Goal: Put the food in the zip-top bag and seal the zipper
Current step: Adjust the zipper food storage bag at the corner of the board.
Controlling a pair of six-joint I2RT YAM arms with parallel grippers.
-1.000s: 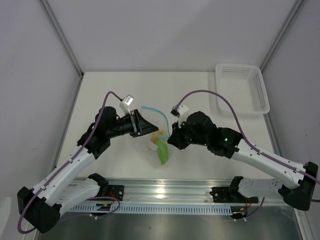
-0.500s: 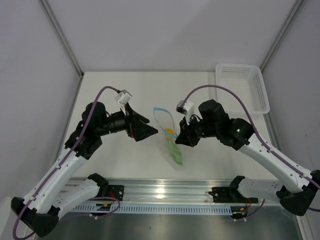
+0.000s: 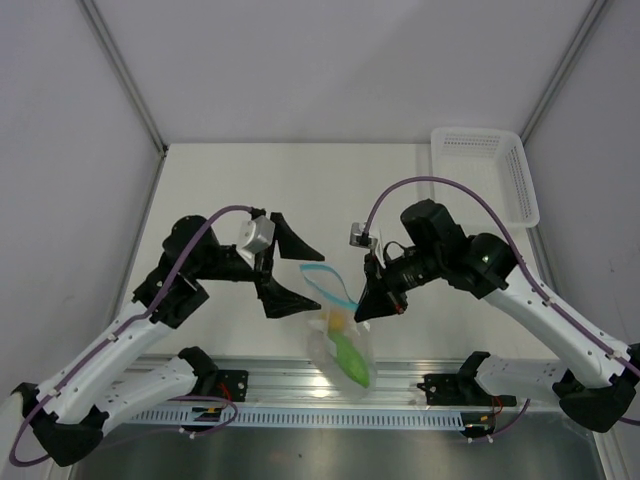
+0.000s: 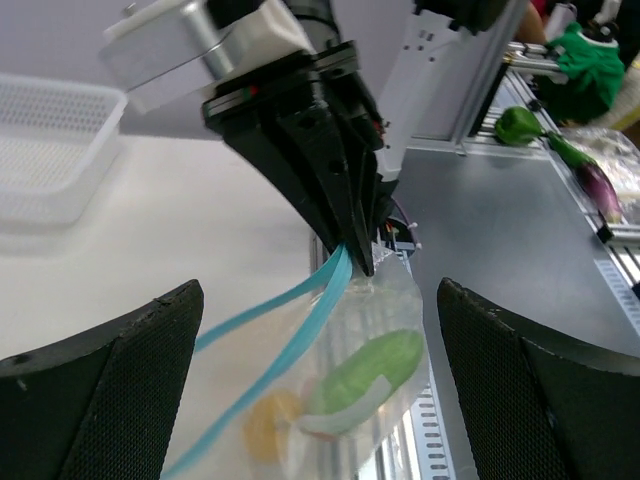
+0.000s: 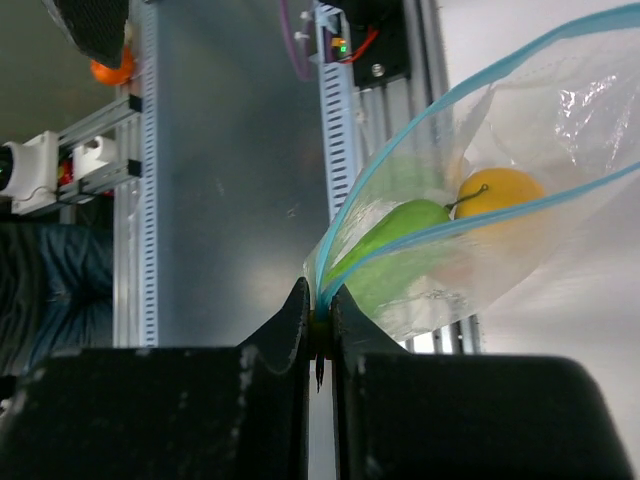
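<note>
Both food pieces, orange one (image 3: 339, 320) and green one (image 3: 352, 361), sit inside the zip-top bag (image 3: 319, 346) hanging from the right claw (image 3: 362, 313), clamped on the zipper (image 3: 323, 272); left claw (image 3: 312, 283) spread apart; sealing remains.

White table (image 3: 230, 190), pale grey walls (image 3: 330, 70).
</note>
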